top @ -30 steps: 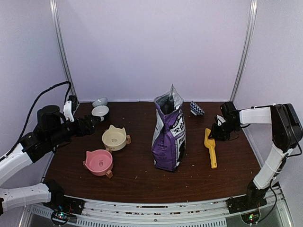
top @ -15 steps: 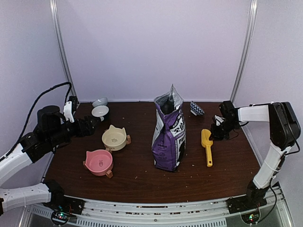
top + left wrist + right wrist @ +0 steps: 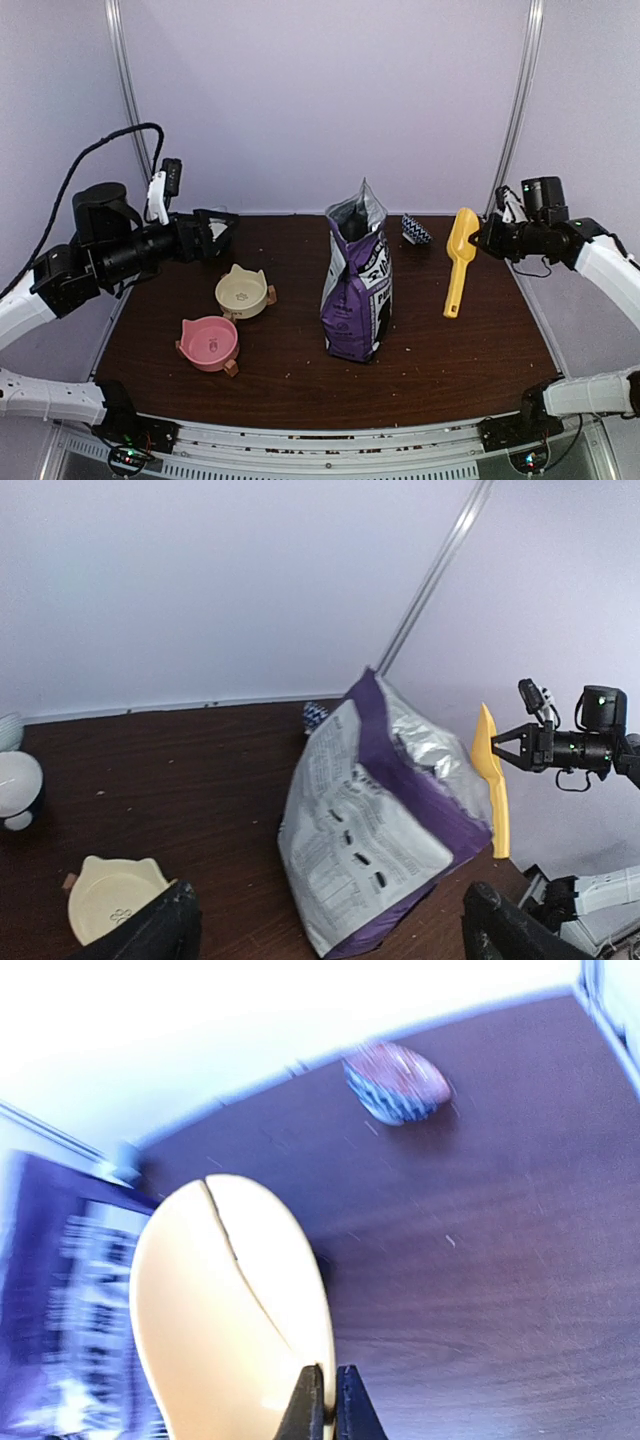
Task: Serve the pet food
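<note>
A yellow scoop hangs in the air right of the purple-and-white bag, bowl end up and handle down. My right gripper is shut on the rim of its bowl end. The right wrist view shows the thin fingers pinching that rim, with the scoop empty. The bag stands upright mid-table with its top open. My left gripper is raised at the back left, open and empty, facing the bag. A small patterned bowl lies tipped and empty, its reddish inside showing.
A cream bowl and a pink bowl with ear-shaped rims sit left of the bag. A white bowl stands at the back left. Purple walls close in the brown table on three sides.
My right gripper closed on the scoop lying on the table and lifted it up and back, tilting it upright. My left arm rose and swung its gripper toward the bag.
</note>
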### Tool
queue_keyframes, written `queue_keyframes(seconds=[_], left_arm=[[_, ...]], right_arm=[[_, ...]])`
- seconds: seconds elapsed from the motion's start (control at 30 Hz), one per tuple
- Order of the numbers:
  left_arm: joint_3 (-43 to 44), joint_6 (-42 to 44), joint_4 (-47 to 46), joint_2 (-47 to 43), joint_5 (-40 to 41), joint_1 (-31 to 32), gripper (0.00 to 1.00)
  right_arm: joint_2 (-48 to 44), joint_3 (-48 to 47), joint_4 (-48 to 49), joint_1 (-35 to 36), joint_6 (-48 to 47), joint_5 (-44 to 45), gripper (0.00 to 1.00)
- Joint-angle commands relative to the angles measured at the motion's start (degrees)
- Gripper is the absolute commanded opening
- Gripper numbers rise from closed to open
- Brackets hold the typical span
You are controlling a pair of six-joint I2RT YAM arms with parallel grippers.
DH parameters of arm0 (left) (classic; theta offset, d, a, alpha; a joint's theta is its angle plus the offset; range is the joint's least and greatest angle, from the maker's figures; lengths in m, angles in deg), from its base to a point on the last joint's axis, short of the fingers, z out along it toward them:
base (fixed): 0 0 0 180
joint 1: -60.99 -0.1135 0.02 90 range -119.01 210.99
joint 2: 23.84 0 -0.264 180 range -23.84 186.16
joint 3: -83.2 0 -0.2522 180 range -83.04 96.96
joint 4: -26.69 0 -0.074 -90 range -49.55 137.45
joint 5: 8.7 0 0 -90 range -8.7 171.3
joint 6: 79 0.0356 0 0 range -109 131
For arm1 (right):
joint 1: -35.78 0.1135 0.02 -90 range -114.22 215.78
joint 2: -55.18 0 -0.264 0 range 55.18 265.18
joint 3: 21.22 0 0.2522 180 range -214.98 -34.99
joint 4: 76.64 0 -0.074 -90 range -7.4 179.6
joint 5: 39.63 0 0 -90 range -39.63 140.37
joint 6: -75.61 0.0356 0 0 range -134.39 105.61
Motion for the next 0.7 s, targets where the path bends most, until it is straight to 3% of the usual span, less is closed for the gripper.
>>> queue_keyframes(seconds=[0.0, 0.17, 0.4, 0.67], left_arm=[[9.6, 0.19, -4.11, 7.82, 1.88, 7.32, 0.93], [18.83, 0.99, -8.64, 19.07, -5.51, 14.16, 0.93], [25.19, 3.1, -11.1, 27.04, -13.65, 18.78, 0.96], [30.0, 3.74, -2.38, 32.42, -10.0, 19.35, 0.98]], right_arm=[[-9.32, -4.73, -0.22, 6.56, 10.41, 8.98, 0.0], [-11.35, -9.6, 4.87, 18.81, 16.59, 19.94, 0.0], [-5.46, -15.88, 13.34, 33.48, 18.53, 32.97, 0.0], [3.16, -22.93, 17.18, 41.54, 17.46, 38.04, 0.0]])
